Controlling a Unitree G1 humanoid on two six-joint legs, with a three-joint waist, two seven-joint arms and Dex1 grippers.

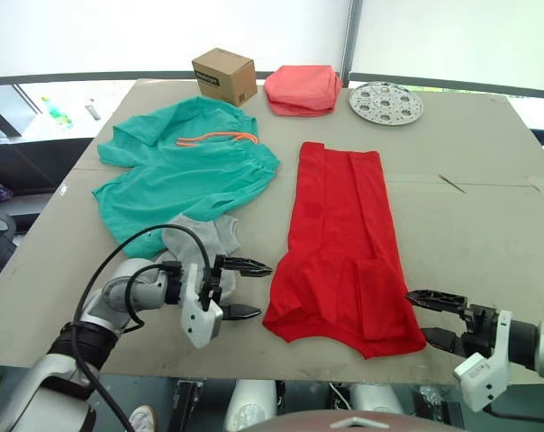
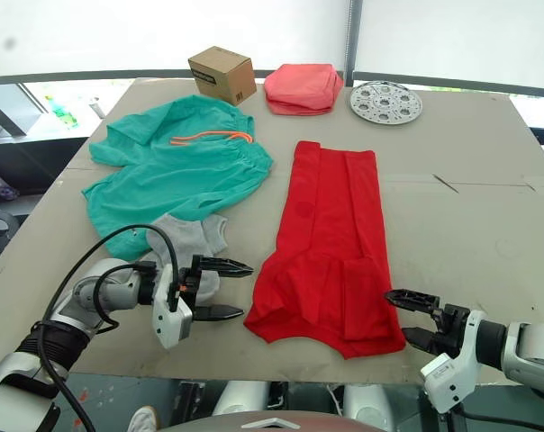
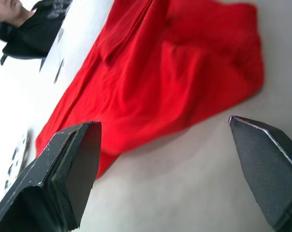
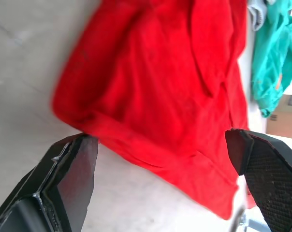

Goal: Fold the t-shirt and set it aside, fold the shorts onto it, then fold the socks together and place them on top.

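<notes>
You see the t-shirt (image 1: 344,247) folded into a long red strip mid-table (image 1: 488,180) | socks lie at the shorts' near edge | both grippers' jaws spread, empty, flanking its near hem.

The t-shirt (image 1: 342,243) lies lengthwise down the middle of the table (image 1: 488,189), with the shorts (image 1: 184,171) just to its left and the socks (image 1: 203,239) tucked against the shorts' near edge. Along the far edge sit a box (image 1: 224,76), a folded cloth (image 1: 301,90) to its right, then a round perforated plate (image 1: 386,102). At the near edge, the left tool (image 1: 246,290) sits left of the shirt's near end, the right tool (image 1: 431,317) just beside its right corner.
</notes>
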